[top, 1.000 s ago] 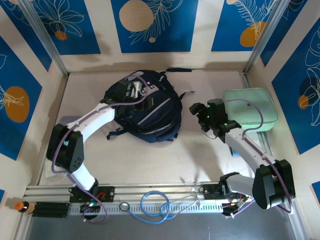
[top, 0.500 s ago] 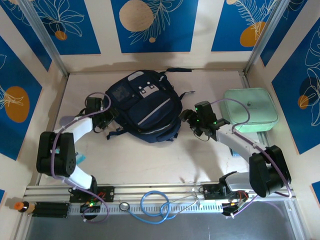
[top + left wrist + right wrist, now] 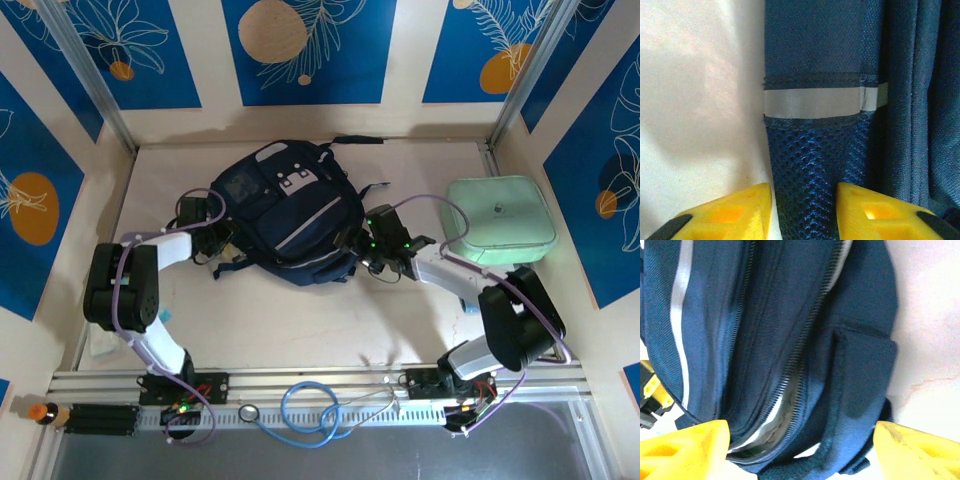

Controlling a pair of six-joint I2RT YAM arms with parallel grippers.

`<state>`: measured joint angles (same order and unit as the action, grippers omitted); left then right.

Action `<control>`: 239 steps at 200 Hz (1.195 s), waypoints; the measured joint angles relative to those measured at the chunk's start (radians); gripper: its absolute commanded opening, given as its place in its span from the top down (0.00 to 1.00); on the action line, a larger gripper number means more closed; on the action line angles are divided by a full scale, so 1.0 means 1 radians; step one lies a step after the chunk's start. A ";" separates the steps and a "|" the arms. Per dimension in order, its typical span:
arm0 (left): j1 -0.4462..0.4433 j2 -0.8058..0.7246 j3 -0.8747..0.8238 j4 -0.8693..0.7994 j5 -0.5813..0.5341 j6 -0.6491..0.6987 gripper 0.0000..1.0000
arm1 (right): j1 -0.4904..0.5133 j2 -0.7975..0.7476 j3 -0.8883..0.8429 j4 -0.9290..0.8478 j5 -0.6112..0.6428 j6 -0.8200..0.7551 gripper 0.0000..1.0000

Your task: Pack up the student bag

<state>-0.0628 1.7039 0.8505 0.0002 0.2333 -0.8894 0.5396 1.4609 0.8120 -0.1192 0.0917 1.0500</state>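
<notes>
student bag (image 3: pixel 290 215) flat on pale table (image 3: pixel 300 320) | left gripper (image 3: pixel 802 197) at bag's left edge, fingers narrow astride mesh strap (image 3: pixel 810 165), pinch unclear | right gripper (image 3: pixel 800 432) at bag's right edge, spread wide, empty | blue leaf-and-orange-disc wall panels (image 3: pixel 300 45) behind bag | bag's white patch marks unreadable

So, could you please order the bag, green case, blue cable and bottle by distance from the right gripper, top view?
1. Bag, beside the right gripper, leftward.
2. Green case, right side.
3. Blue cable, near edge.
4. Bottle, near-left corner.
</notes>
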 measured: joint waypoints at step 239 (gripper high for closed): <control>-0.346 -0.162 0.040 -0.050 -0.087 -0.057 1.00 | -0.314 0.242 0.251 -0.084 -0.032 -0.300 0.41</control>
<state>-0.4084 1.5421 0.8909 -0.0494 0.1459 -0.9463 0.2256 1.7031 1.0634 -0.2035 0.0593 0.7502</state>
